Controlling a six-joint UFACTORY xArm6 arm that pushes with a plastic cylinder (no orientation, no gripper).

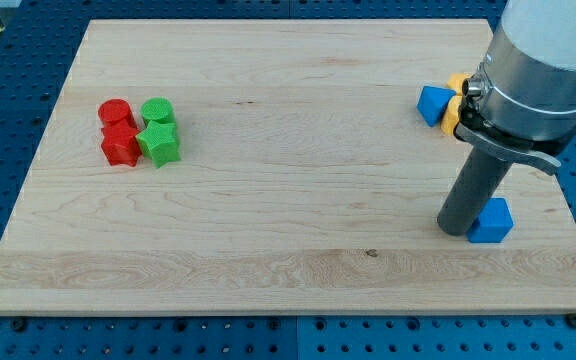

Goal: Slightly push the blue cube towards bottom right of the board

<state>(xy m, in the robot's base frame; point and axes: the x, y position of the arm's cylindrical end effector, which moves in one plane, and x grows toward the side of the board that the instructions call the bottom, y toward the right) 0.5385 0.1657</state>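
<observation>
The blue cube lies near the board's lower right. My tip touches the cube's left side. The dark rod rises from there up to the grey arm body at the view's top right. A second blue block, wedge-like, lies at the upper right, next to yellow blocks that the arm partly hides.
A red cylinder, a red star-like block, a green cylinder and a green star-like block sit clustered at the left. The wooden board ends just right of and below the blue cube; blue perforated table surrounds it.
</observation>
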